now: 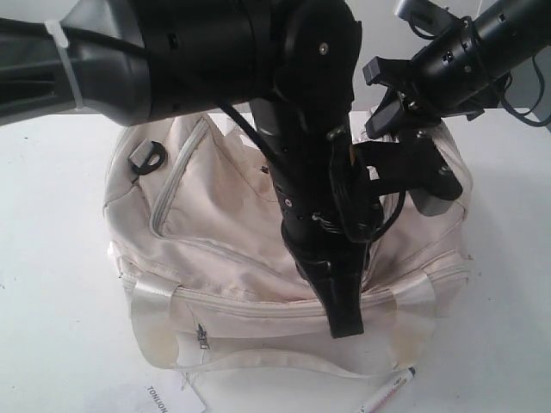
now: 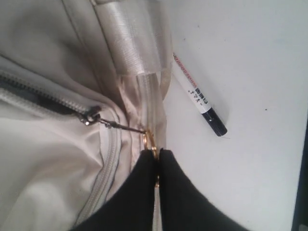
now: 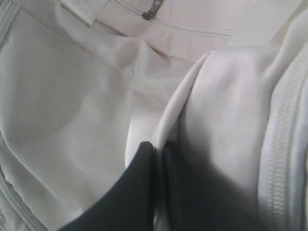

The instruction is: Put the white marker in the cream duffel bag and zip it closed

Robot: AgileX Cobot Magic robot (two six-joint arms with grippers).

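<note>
The cream duffel bag [image 1: 225,237] sits in the middle of the white table. The white marker [image 1: 389,391] lies on the table just in front of the bag, outside it; the left wrist view shows the marker [image 2: 198,95] with its dark cap beside the bag's webbing handle [image 2: 134,36]. My left gripper [image 2: 158,153] is shut on the gold keyring [image 2: 148,140], which is linked to the zip slider [image 2: 91,116]. Dark lining shows behind the slider. At the bag's right end, my right gripper [image 3: 159,147] is shut on a fold of cream fabric [image 3: 226,96].
A flat white paper tag [image 1: 168,398] with black letters lies at the table's front edge, left of the marker. The left arm [image 1: 310,172] crosses over the bag's middle. A black strap ring [image 1: 148,157] sits on the bag's far left corner.
</note>
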